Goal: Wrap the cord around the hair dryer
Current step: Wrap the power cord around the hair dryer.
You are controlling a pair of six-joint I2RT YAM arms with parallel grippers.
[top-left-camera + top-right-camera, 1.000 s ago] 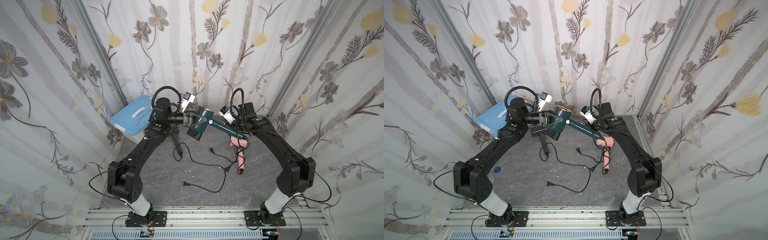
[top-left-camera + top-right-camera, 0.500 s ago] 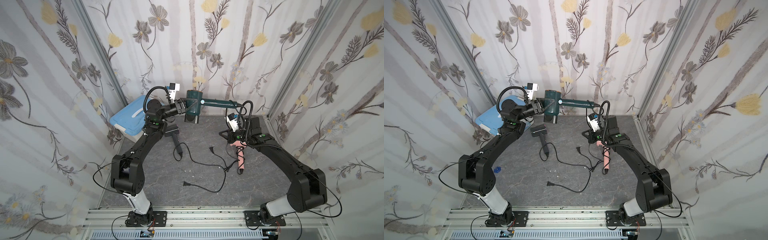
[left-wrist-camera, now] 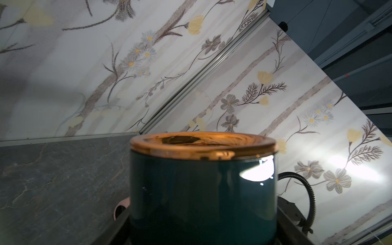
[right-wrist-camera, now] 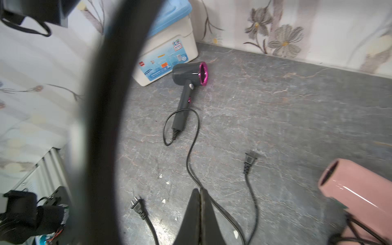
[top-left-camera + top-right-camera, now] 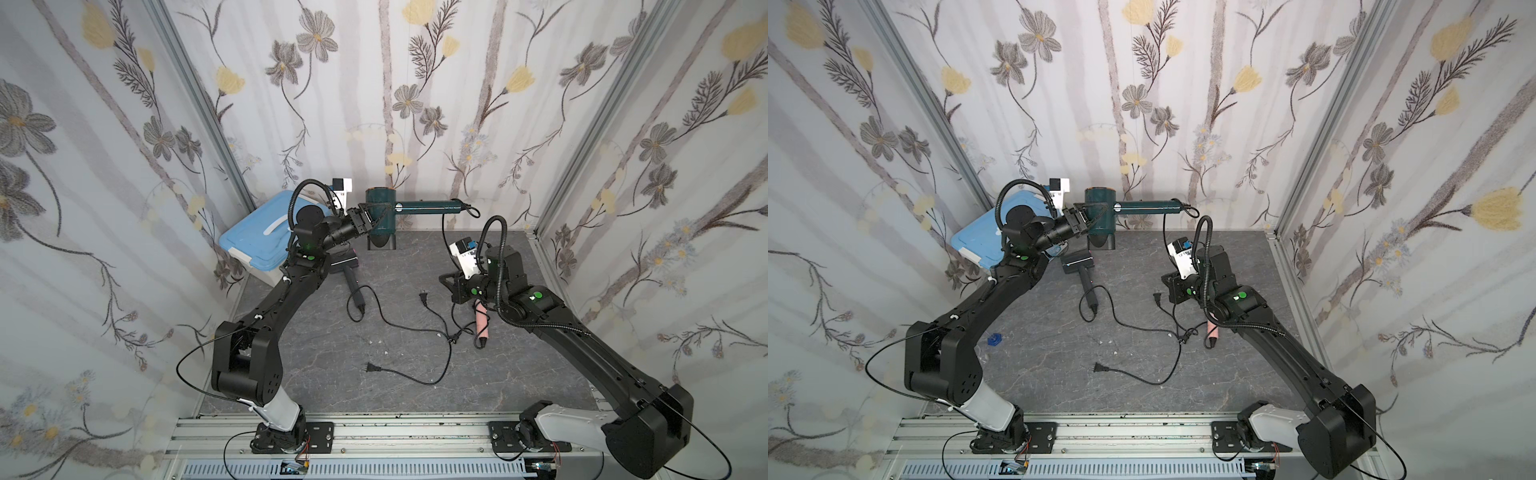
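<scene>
A teal hair dryer (image 5: 380, 216) (image 5: 1100, 212) hangs in the air near the back wall, its handle level and pointing right. My left gripper (image 5: 368, 220) (image 5: 1084, 218) is shut on its barrel, which fills the left wrist view (image 3: 201, 191) and hides the jaws there. Its black cord (image 5: 442, 226) (image 5: 1163, 228) drops from the handle's end down behind the right wrist, and crosses the right wrist view as a thick blurred band (image 4: 106, 106). My right gripper (image 5: 444, 282) (image 5: 1168, 286) (image 4: 199, 192) hovers low over the floor, shut, with nothing showing between its fingertips.
A black dryer with a magenta ring (image 5: 345, 264) (image 4: 186, 74) and a pink dryer (image 5: 481, 320) (image 4: 356, 186) lie on the grey floor, their cords tangled mid-floor with plugs (image 5: 423, 297) (image 5: 370, 366). A blue-lidded box (image 5: 257, 237) stands at the back left.
The left gripper has carried the teal dryer up and back toward the wall, its handle swinging level. The right gripper has left the handle and come down near the pink dryer.
</scene>
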